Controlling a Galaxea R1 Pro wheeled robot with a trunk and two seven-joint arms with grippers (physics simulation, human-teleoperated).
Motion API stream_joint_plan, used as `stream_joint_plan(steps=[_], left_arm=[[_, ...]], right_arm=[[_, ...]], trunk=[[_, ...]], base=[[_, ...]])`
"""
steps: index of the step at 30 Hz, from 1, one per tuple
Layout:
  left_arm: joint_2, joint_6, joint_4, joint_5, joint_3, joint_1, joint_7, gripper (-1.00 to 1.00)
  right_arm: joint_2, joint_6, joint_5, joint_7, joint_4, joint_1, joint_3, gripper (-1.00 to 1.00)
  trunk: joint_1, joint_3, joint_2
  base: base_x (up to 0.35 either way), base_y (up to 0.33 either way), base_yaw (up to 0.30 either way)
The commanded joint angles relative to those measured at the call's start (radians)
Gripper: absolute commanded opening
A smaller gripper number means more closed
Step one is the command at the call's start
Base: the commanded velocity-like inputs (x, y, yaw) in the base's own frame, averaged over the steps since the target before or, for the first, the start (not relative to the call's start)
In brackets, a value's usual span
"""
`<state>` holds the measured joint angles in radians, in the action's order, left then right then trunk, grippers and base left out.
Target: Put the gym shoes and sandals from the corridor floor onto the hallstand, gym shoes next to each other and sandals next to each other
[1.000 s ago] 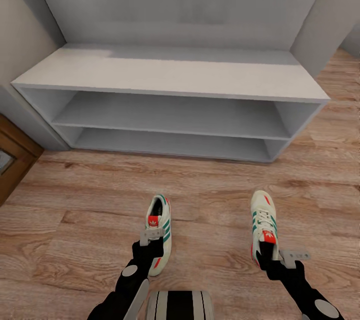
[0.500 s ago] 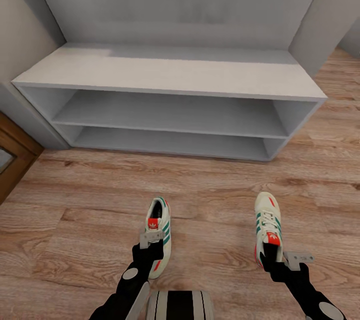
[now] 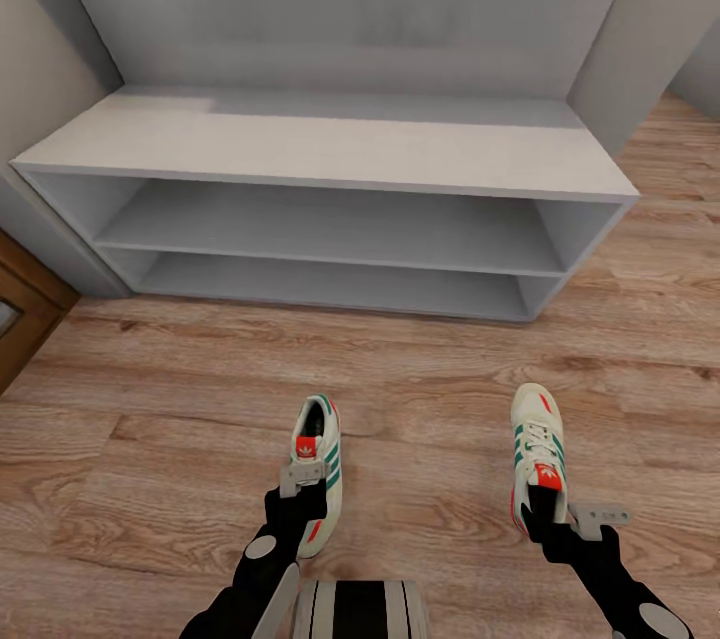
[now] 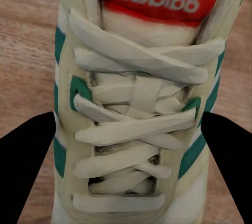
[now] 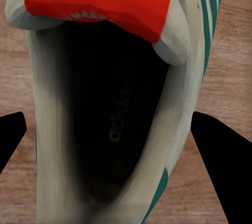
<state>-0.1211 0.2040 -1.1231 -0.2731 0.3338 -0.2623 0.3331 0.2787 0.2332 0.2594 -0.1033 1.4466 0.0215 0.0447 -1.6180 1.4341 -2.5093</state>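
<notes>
Two white gym shoes with green stripes and red-orange patches hang low over the corridor floor (image 3: pixel 180 399), the right one's toe toward the hallstand (image 3: pixel 330 144), the left one's toward me. My left gripper (image 3: pixel 305 491) is shut on the left gym shoe (image 3: pixel 322 449). In the left wrist view its black fingers (image 4: pixel 26 171) press both sides of the laced upper (image 4: pixel 131 113). The right gripper (image 3: pixel 545 521) is shut on the right gym shoe (image 3: pixel 537 439), its fingers (image 5: pixel 223 166) flanking the shoe's dark opening (image 5: pixel 110 108). The sandals are out of view.
The hallstand's flat grey-white top and two open shelf levels (image 3: pixel 320 229) hold nothing, with a tall back panel (image 3: pixel 340 9) behind. A brown wooden door edge (image 3: pixel 20 309) stands at the left. Open plank floor lies between me and the rack.
The whole view has shifted a little, so the camera moved; the rack now sits slightly further left. Both shoes stay gripped, the right one drifting slightly right and lower.
</notes>
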Motion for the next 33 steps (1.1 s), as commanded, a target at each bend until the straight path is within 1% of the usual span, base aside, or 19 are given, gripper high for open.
stream_joint_plan(steps=[1,10,14,33], left_arm=[[0.000,0.000,0.000,0.000,0.000,0.000,0.000,-1.00],[0.000,0.000,0.000,0.000,0.000,0.000,0.000,-1.00],[0.000,0.000,0.000,-0.001,0.001,0.000,0.000,-1.00],[0.000,0.000,0.000,-0.001,0.000,0.000,0.000,-1.00]], right_arm=[[0.000,0.000,0.000,-0.001,0.000,0.000,0.000,-1.00],[-0.001,0.000,0.000,-0.001,0.000,0.000,0.000,-1.00],[-0.002,0.000,0.000,-0.001,0.000,0.000,0.000,-1.00],[-0.007,-0.001,-0.002,-0.007,-0.002,0.000,0.003,-1.00]], trunk=[[0.000,0.000,0.000],[0.000,0.000,0.000],[0.000,0.000,0.000],[0.000,0.000,0.000]], base=[[0.000,-0.016,-0.029],[0.000,-0.006,-0.151],[0.000,-0.001,-0.073],[0.000,0.000,-0.012]])
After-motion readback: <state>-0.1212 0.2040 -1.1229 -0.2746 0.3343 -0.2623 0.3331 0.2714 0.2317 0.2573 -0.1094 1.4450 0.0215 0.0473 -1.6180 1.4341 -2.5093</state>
